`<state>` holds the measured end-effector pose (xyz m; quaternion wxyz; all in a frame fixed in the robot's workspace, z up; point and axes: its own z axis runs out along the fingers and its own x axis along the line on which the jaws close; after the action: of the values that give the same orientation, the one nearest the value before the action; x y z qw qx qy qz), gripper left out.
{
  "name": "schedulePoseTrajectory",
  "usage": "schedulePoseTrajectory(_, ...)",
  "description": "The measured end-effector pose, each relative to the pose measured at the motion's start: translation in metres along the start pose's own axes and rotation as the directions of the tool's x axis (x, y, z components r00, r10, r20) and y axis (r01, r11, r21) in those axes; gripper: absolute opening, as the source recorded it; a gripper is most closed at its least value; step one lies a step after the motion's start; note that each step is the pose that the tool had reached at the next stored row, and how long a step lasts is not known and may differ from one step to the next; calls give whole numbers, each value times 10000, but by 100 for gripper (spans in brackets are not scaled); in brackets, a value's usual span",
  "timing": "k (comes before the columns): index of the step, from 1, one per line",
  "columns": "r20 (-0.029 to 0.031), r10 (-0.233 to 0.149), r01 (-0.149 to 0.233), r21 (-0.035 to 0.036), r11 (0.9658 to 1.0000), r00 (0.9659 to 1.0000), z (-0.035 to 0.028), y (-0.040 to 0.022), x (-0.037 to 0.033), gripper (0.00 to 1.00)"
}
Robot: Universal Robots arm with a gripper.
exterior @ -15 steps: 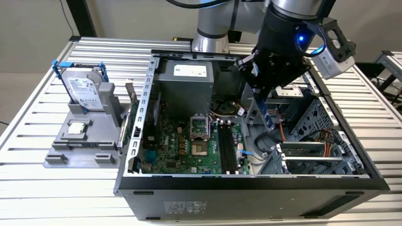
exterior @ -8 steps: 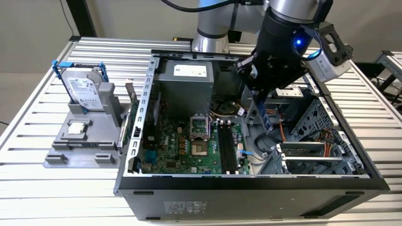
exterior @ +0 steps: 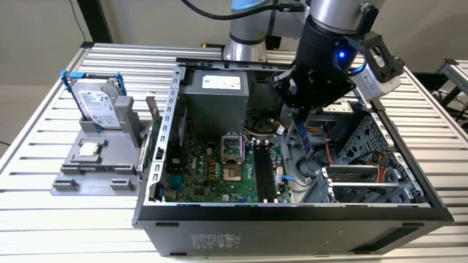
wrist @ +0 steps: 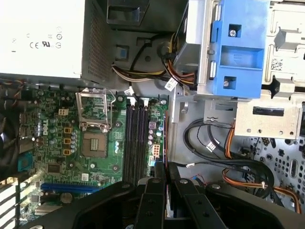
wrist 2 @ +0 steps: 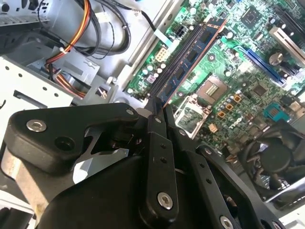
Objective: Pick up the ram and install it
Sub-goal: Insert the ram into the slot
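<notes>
The black claw point(wrist 2: 159, 109) is clamped on the long, thin dark-green ram stick point(wrist 2: 190, 56), held on edge right of centre in the exterior view, to the right of the black memory slots point(wrist: 136, 138) of the green motherboard point(wrist: 100, 167); seating it well likely needs the stick parallel to one slot and pressed squarely.

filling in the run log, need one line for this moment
gripper | shut on ram | inside open case | not yet in slots
</notes>
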<state>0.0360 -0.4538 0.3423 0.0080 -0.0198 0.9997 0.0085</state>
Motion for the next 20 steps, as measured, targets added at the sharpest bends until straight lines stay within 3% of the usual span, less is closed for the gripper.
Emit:
schedulePoseTrajectory(9,2,140,-140,11,9999,9999,166,86,-1,0)
schedulePoseTrajectory(17,54,731,-732,30,9973,9973,294,89,27,0)
schedulePoseTrajectory(20,56,744,-744,31,9972,9972,348,89,34,0)
